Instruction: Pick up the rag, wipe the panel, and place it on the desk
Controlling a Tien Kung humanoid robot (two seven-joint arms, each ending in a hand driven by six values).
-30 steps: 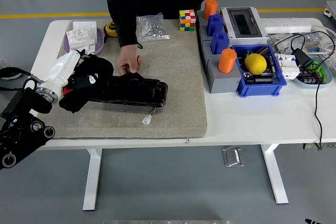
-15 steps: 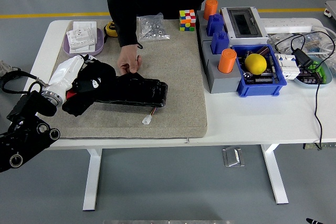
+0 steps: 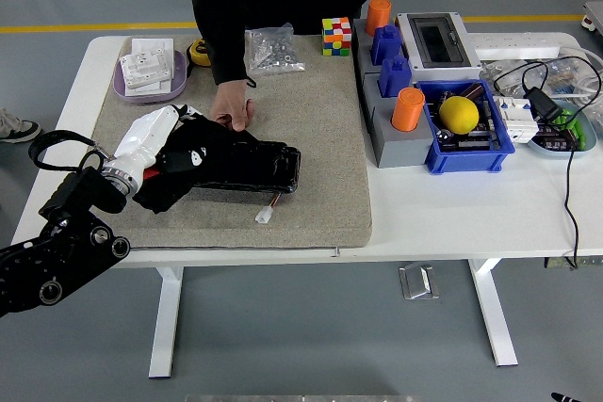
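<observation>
Your rag (image 3: 179, 171) is the dark cloth bunched under the left hand (image 3: 165, 143), lying on the left end of the black panel (image 3: 247, 165) on the beige mat (image 3: 311, 138). The hand's fingers are closed on the cloth at the panel's left end. Just beyond your fingertips, a person's hand (image 3: 229, 108) rests on the panel's far edge, fingers bent against it. Below the panel's right part, a small white connector (image 3: 264, 217) lies on the mat. Well to the right of your fingers sit a blue bin (image 3: 471, 143) holding a yellow ball (image 3: 459, 114) and an orange cylinder (image 3: 408, 109).
</observation>
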